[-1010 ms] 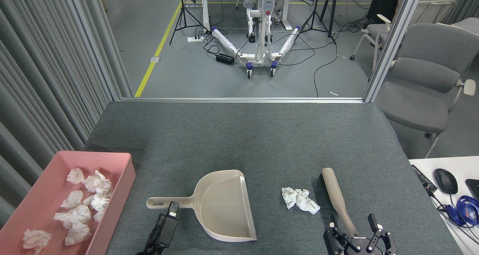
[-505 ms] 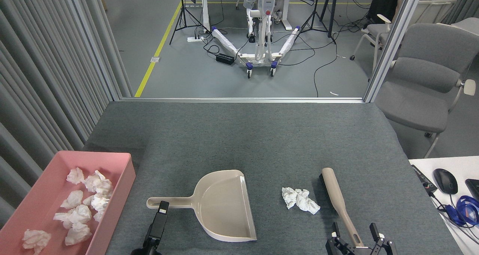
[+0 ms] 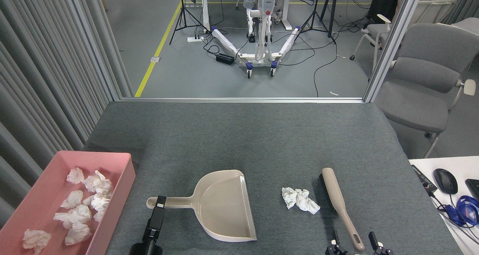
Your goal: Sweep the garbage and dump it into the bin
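The garbage (image 3: pixel 300 200), a crumpled white two-lobed tissue wad, lies on the grey table between the beige dustpan (image 3: pixel 226 206) and the beige brush (image 3: pixel 338 199). At the left edge stands the pink bin (image 3: pixel 126 174), holding several smaller white wads. My left gripper (image 3: pixel 160 205) is dark and seen edge-on, with its tip over the end of the dustpan's handle; whether it grips the handle does not show. At the bottom edge my right gripper (image 3: pixel 353 240) stands open, one fingertip on each side of the brush handle's near end, mostly cut off by the frame.
The grey felt table (image 3: pixel 239 142) ends at a metal rail at the back. A white side table (image 3: pixel 449 172) at the right carries a mouse and cables. Grey curtains hang on the left, and a grey chair (image 3: pixel 423 82) stands at the back right.
My left gripper has shifted left, onto the end of the dustpan handle. My right gripper has drawn back toward the bottom edge, still straddling the brush handle. Garbage, dustpan and brush have not moved.
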Controlling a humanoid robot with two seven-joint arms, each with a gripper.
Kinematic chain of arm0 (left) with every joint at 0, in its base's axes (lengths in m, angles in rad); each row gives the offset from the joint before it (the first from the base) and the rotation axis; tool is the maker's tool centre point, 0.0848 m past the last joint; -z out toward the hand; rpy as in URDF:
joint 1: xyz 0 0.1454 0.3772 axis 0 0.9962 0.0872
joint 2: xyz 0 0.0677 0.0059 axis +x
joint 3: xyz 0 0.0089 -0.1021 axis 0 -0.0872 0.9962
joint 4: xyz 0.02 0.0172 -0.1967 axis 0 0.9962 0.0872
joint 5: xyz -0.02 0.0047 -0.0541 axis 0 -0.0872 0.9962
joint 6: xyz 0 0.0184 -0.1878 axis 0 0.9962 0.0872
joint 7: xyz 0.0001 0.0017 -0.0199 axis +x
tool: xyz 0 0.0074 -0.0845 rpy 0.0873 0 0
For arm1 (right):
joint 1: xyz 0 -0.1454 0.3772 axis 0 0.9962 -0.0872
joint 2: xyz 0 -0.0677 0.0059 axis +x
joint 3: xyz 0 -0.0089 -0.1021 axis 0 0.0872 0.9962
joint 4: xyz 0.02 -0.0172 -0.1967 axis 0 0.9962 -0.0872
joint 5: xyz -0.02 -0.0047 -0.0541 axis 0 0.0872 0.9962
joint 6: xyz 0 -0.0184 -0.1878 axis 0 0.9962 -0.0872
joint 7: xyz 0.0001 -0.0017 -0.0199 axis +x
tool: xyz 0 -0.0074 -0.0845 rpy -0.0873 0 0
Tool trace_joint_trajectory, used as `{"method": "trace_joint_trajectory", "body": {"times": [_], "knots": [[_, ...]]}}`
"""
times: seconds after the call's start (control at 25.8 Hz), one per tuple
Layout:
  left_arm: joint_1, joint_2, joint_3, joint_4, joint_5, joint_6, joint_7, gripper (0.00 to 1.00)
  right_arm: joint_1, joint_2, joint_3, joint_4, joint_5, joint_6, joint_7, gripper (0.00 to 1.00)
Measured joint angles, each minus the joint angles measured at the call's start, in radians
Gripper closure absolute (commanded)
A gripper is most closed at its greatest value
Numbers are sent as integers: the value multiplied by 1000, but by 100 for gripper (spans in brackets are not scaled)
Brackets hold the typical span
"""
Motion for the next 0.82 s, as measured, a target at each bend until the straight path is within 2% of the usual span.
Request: {"method": "trace_joint_trajectory", "body": {"times": [0.16, 0.27, 0.62, 0.82], "knots": [[-25, -13, -1, 39, -1, -14, 2, 16, 0, 2, -1, 19, -1, -1, 0, 2], [-37, -18, -1, 60, -3, -17, 4, 23, -2, 3, -1, 28, -1, -1, -1, 2], [-63, -31, -1, 106, -10, -32, 6, 27, -11, 8, -1, 45, -1, 1, -2, 4], [-80, -32, -1, 127, -11, -36, 20, 40, -24, 6, 0, 54, -1, 3, -3, 4]]}}
